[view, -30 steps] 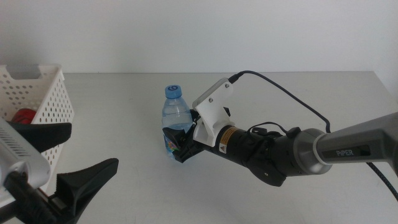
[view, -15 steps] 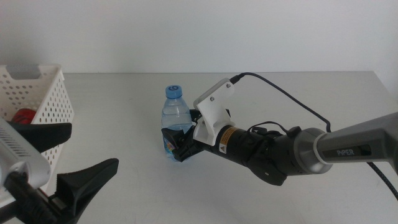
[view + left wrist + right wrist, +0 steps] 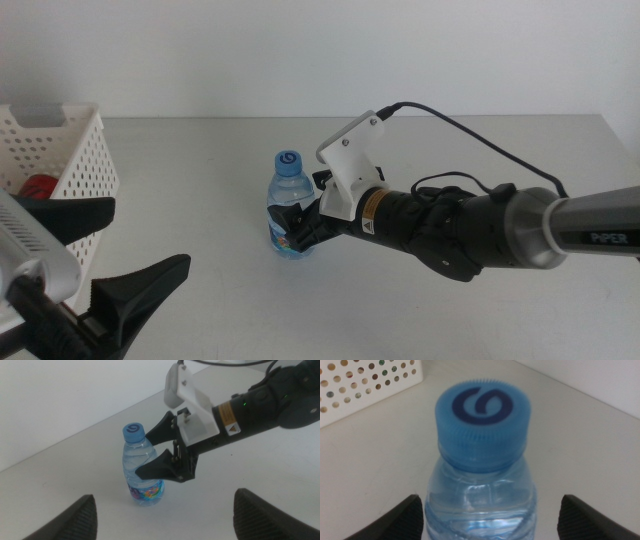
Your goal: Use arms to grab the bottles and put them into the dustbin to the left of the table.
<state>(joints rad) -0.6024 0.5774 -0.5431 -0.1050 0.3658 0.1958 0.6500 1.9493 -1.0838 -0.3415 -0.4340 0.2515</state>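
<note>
Right claw: two dark tapered jaws set one on each side of the bottle's middle; whether they press the plastic cannot be told. White angular housing and a glossy black cylindrical wrist behind, a black cable looping off it.
Bottle: small, clear ribbed plastic, upright on the table, right of the bin and well apart from it. Round blue ridged cap with a darker swirl moulded on top; a colourful label band near the base.
Left claw: waits near the bin's front corner, its matte black forked jaws spread wide with nothing between.
Bin: white rectangular plastic, walls pierced by rows of small round holes.
Can: red, rounded, lying inside the bin.
Table: flat, pale grey, smooth.
</note>
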